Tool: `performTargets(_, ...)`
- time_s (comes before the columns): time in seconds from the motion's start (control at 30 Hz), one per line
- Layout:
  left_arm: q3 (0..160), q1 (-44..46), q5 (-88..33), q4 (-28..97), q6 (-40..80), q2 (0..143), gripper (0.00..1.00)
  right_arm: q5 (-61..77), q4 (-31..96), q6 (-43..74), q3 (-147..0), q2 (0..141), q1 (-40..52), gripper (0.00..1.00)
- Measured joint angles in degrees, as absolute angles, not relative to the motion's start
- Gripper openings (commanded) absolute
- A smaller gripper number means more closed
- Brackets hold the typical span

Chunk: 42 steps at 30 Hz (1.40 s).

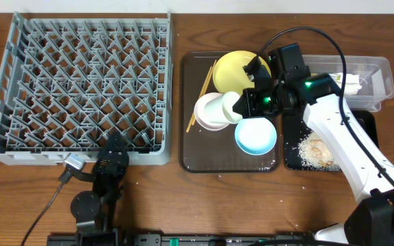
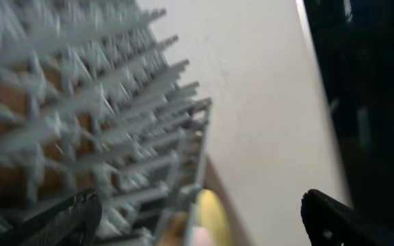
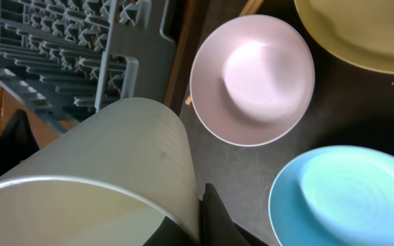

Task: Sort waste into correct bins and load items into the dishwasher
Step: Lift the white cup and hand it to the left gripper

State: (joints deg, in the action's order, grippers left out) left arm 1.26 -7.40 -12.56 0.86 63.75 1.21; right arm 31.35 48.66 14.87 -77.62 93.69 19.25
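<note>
Cup (image 1: 230, 106), small, white, pale green inside, clamped in right gripper (image 1: 243, 102), tilted, over dark-brown serving tray (image 1: 190, 147) at centre of frame. On tray: white bowl (image 1: 209, 113) just beside cup, light-blue bowl (image 1: 256, 135) lower right, yellow plate (image 1: 234, 68) at top, chopsticks (image 1: 200, 96) near left edge. Grey dish rack (image 1: 81, 82) upper left on bench (image 1: 183, 205). Clear tub (image 1: 382, 72) upper right, white wrapper (image 1: 351, 85) inside. Black tray (image 1: 368, 123) with rice scraps (image 1: 317, 150) lower right. Left gripper (image 2: 197, 205) at rack front edge, fingers apart, nothing between; wrist view blurred.
</note>
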Motion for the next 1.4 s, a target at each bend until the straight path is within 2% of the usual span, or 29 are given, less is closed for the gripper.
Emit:
performTargets(0.17, 1.2, -7.4, -16.4, -0.3, 73.4, 1.3, 0.94, 32.9, 45.9, 14.8, -77.6, 93.7, 19.2, 0.01)
performTargets(0.3, 0.4, -7.4, -22.3, -10.2, 72.2, 1.6, 0.94, 35.1, 43.6, 14.8, -77.6, 93.7, 19.2, 0.01)
performTargets(0.5, 3.0, -7.4, -28.1, -11.7, 69.1, 5.9, 0.94, 39.1, 40.9, 14.8, -77.6, 93.7, 19.2, 0.01)
performTargets(0.7, 13.0, -7.4, -40.4, -17.4, 63.4, 25.0, 0.94, 44.7, 38.8, 14.9, -77.6, 93.7, 19.0, 0.01)
performTargets(0.93, 28.9, -7.4, -63.0, -31.8, 61.7, 53.5, 0.94, 52.5, 35.4, 15.5, -77.6, 93.7, 15.4, 0.01)
performTargets(1.13, 35.0, -4.0, -78.2, -37.8, 69.5, 69.8, 0.94, 58.5, 32.2, 15.9, -77.6, 93.7, 11.1, 0.01)
performTargets(1.4, 35.0, -0.6, -81.3, -37.6, 81.6, 77.1, 0.94, 61.9, 29.0, 16.1, -77.6, 94.0, 12.9, 0.01)
